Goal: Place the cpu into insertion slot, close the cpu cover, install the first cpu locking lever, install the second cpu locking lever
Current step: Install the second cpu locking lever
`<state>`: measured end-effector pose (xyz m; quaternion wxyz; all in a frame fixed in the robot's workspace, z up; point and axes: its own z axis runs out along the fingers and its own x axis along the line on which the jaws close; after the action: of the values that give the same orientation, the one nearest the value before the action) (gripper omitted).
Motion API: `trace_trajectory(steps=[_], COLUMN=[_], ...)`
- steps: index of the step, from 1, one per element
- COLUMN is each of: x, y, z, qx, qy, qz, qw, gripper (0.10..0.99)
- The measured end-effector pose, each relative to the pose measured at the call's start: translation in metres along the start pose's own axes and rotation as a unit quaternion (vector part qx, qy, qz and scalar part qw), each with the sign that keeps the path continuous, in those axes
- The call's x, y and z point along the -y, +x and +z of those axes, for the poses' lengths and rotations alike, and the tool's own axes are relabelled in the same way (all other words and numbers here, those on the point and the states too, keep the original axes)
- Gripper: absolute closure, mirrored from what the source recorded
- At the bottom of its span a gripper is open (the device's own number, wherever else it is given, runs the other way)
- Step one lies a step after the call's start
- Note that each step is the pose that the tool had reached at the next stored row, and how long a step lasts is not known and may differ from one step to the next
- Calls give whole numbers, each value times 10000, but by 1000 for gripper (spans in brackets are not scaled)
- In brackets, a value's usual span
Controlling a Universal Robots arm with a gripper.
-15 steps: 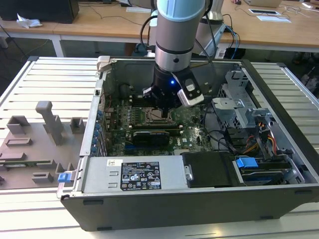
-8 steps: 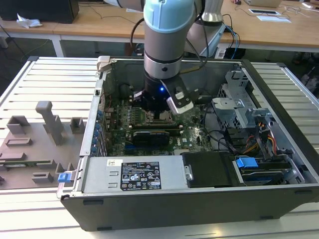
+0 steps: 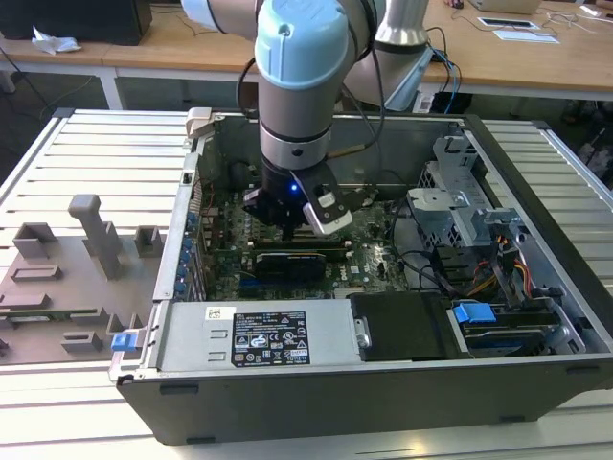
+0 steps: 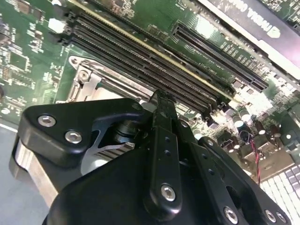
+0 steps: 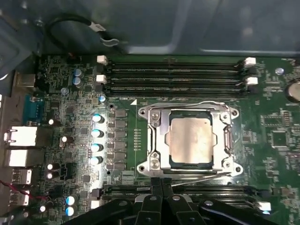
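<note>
You get little legible print.
- Black sticker [image 3: 271, 345] on grey metal housing at case front: dense print and symbols, too small to read.
- Black card [image 4: 262, 23]: pale NVIDIA lettering, cut off by the frame edge.
- Green motherboard [image 5: 276, 136]: white triangle mark [image 5: 134, 101] just beside insertion slot [image 5: 152, 161] corner.

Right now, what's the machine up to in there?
Gripper at the socket's edge. Cpu seated in insertion slot, cpu cover down around it. Nothing blocking.

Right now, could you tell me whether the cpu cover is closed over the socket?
Closed. In the first wrist view the cpu cover lies flat around the cpu, whose silvery top shows through its window.
</note>
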<state>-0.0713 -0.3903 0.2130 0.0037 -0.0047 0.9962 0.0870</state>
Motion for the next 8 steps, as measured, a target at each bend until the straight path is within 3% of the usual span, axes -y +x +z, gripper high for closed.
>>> trace_trajectory(steps=[7,8], x=[14,14], y=[55,79], z=[76,80], qx=[-49,-54], qy=[-127,-168], qz=[-281,-318], qw=[9995,9993], gripper=[980,980])
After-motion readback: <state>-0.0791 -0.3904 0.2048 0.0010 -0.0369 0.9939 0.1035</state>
